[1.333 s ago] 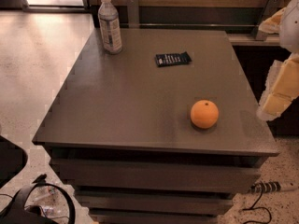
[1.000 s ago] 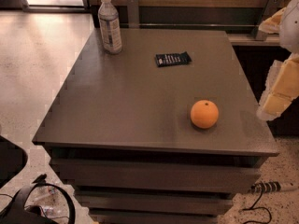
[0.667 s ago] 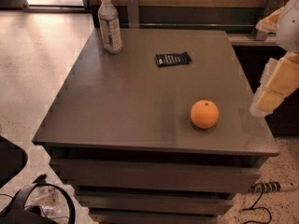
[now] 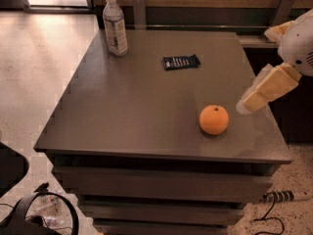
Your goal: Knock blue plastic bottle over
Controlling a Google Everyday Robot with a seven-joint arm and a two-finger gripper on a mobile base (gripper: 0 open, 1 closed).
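The blue plastic bottle stands upright at the far left corner of the grey table. It is clear, with a white cap and a pale label. My gripper comes in from the right edge of the view, over the table's right side, just right of the orange. It is far from the bottle and touches nothing that I can see.
A black wrapped snack bar lies at the far middle of the table. A wooden wall and a ledge run behind the table. Cables and a power strip lie on the floor at the front.
The gripper has moved left, from beyond the table's right edge to over its right side near the orange. The bottle, orange and snack bar have not moved.
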